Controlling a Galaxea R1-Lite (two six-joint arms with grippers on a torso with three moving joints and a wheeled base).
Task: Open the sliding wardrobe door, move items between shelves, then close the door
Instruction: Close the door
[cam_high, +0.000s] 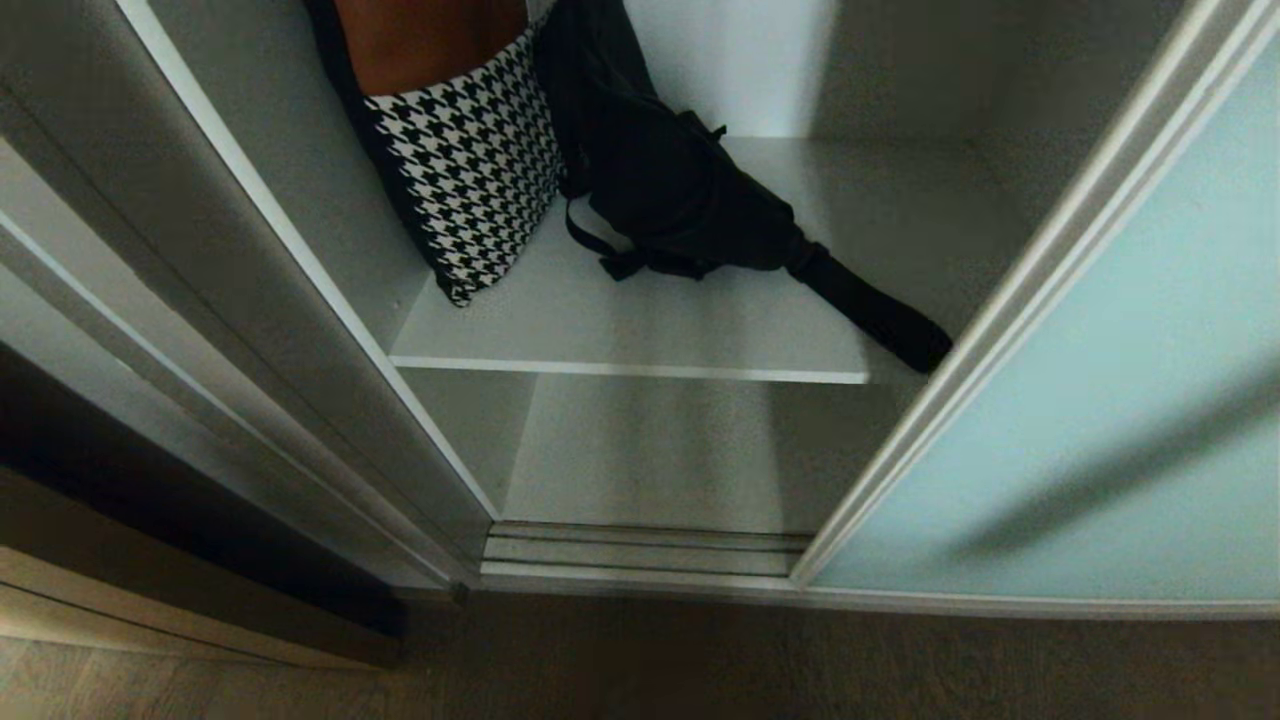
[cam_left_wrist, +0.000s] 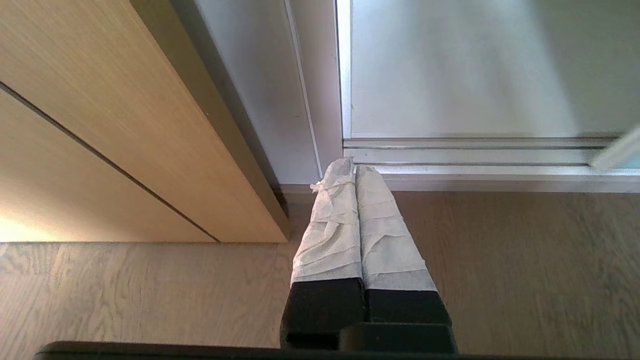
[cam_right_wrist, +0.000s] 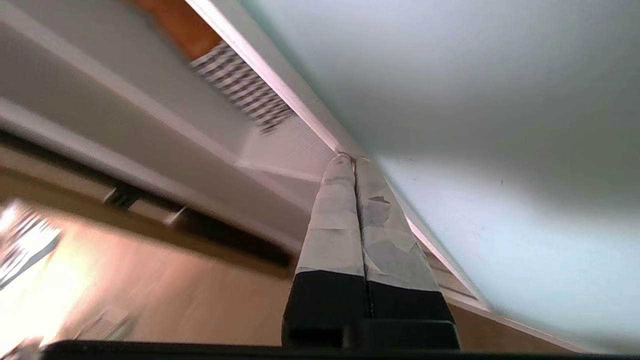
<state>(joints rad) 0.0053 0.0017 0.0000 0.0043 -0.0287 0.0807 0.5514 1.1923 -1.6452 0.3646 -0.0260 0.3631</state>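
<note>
The sliding wardrobe door (cam_high: 1100, 400), pale blue-green glass in a silver-white frame, stands slid to the right, leaving the wardrobe open. On the upper shelf (cam_high: 640, 335) the houndstooth bag (cam_high: 470, 170) leans at the left, with the black pouch bag (cam_high: 670, 190) beside it and its strap (cam_high: 870, 310) trailing towards the door. A lower shelf (cam_high: 650, 460) lies beneath. Neither gripper shows in the head view. My right gripper (cam_right_wrist: 354, 159) is shut and empty, its tips right by the frame edge of the door (cam_right_wrist: 475, 125); the houndstooth bag (cam_right_wrist: 240, 90) shows beyond. My left gripper (cam_left_wrist: 355, 167) is shut and empty, low over the floor.
A ribbed silver floor track (cam_high: 640, 550) runs along the wardrobe's foot. A tan wooden cabinet front (cam_left_wrist: 125, 125) stands to the left of the wardrobe side panel (cam_high: 300, 330). Wooden floor (cam_left_wrist: 500, 275) lies in front.
</note>
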